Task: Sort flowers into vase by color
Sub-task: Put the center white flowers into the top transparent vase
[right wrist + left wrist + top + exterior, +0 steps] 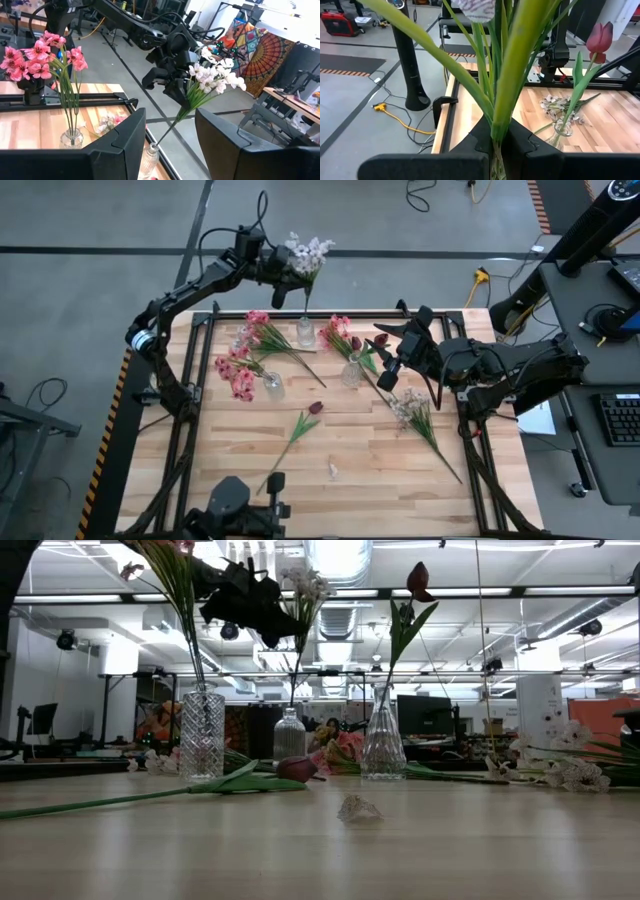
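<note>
The left gripper (283,272), jaws clamped on the white-blossomed artificial stem (308,252), holds its stalk in the neck of the narrow clear glass vase (305,332); it should lower straight, keeping the stalk centred, before letting go. The right gripper (384,370) waits mid-table, jaws apart and empty. The right wrist view shows the stalk tip entering that neck.

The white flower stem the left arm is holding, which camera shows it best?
The right wrist view: the white flower stem shows whole, its stalk reaching the vase. The high view shows it small, the low view backlit, and the left wrist view only stalks.
</note>
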